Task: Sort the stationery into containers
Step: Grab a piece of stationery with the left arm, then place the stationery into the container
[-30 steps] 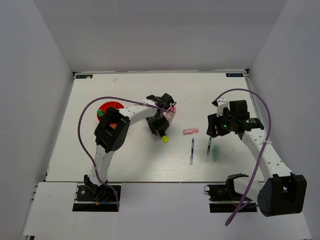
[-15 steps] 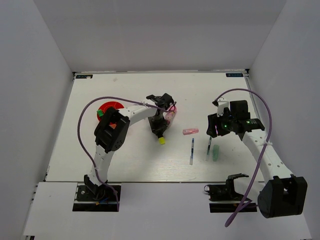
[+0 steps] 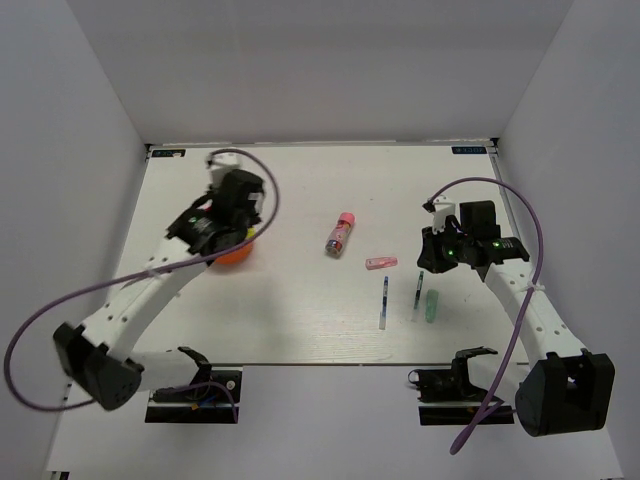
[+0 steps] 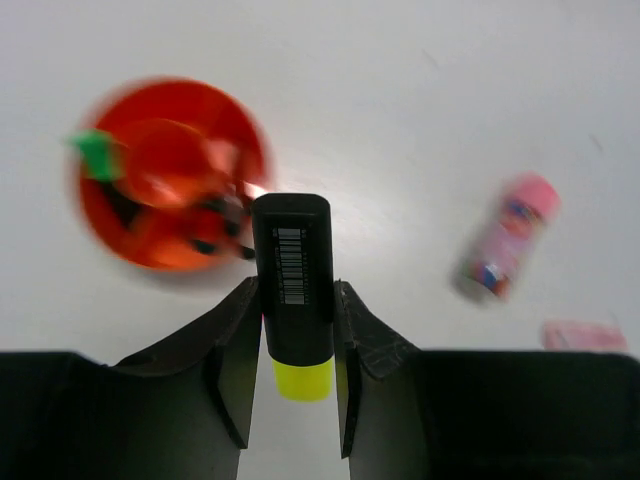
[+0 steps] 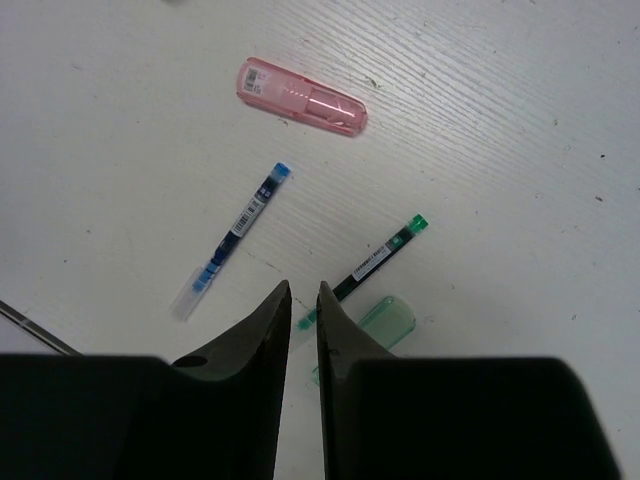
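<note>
Two changes: left pincer (image 4: 295, 292), clamped on the highlighter (image 4: 292, 262), has swung to the cup (image 4: 225, 110) for dropping; right pincer (image 5: 303, 300) has narrowed over the green pen (image 5: 375, 257), grip unclear.

Table (image 5: 520, 110): white, matt, visible wood grain. Organiser (image 4: 165, 190): glossy red-orange plastic. Highlighter (image 4: 292, 300): smooth black plastic, paper barcode label. Eraser case (image 5: 300, 96): translucent pink plastic.

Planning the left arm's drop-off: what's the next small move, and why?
Probably carry the yellow-capped highlighter left until it is over the red organiser's middle, then release. The left fingers clamp it, and in the wrist view its end overlaps only the organiser's edge.
</note>
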